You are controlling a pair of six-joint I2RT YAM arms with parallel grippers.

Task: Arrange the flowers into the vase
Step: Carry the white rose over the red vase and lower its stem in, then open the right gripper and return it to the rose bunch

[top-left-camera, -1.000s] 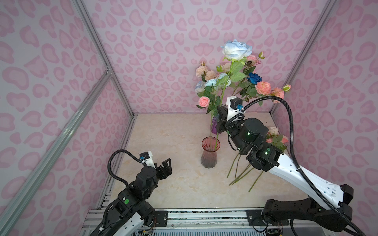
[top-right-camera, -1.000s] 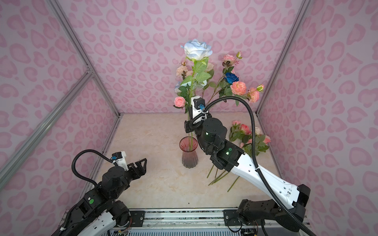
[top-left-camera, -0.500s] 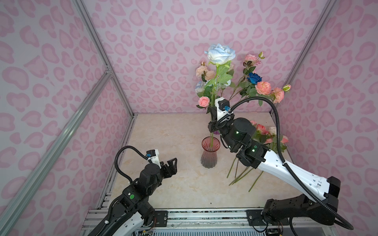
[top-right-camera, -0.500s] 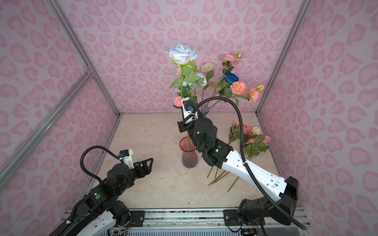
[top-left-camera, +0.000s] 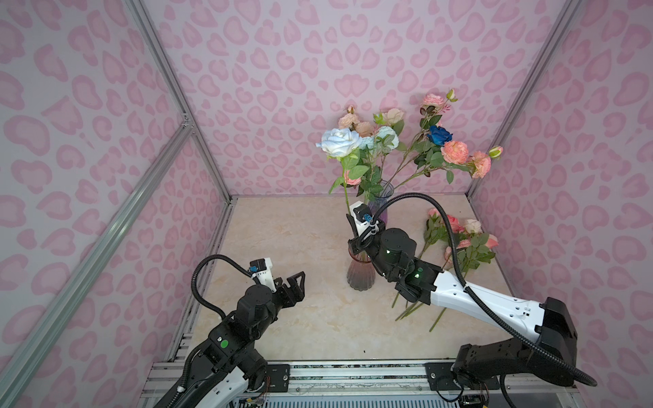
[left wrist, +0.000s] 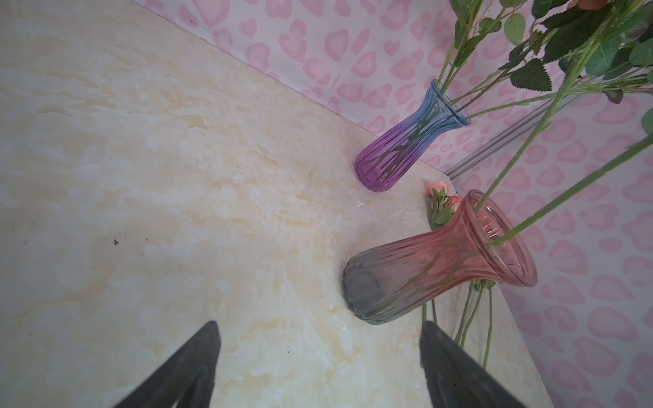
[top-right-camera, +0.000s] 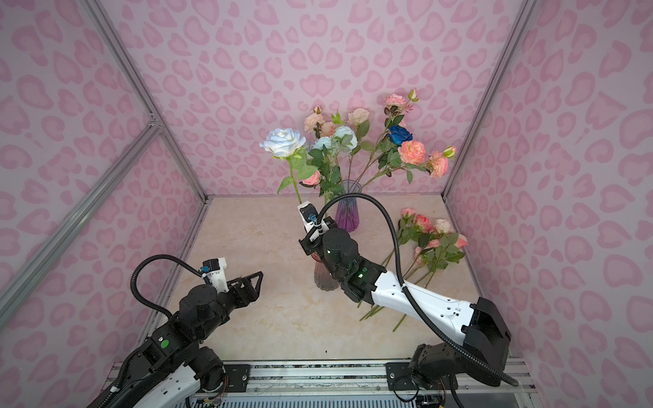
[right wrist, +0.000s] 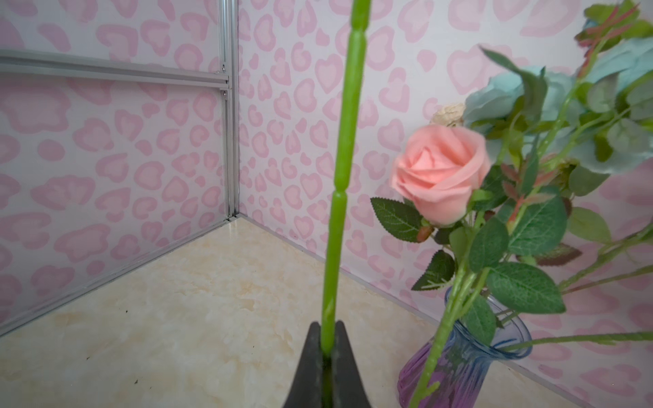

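Over on the left, the left gripper (left wrist: 318, 335) hangs low above the table (top-left-camera: 282, 229) with its jaws spread wide and nothing between them. It points toward the pink vase (left wrist: 434, 268) but sits well apart from it. It looks parked out of the way, maybe ready to steady the glass if it wobbles.

The middle is where the action is. The right gripper (right wrist: 330, 339) is pinched tight on the green stem (right wrist: 344, 159) of the pale blue rose (top-left-camera: 339, 141). It grabs the stem low down and holds it near upright, right above the pink vase's mouth. That makes sense: a low grip on a long stem lets the bottom end be steered into the opening while the bloom rides high. The left wrist view shows two stems running into that mouth, so the held end is probably inside. How deep it goes is hard to tell.

Just behind stands the purple-blue vase (top-right-camera: 346, 215), holding a bunch of flowers (top-right-camera: 411, 152) that fans out toward the back wall.

On the right, the loose flowers (top-left-camera: 471, 226) lie flat on the table with their stems pointing toward the robot, probably so the right arm can reach them easily.
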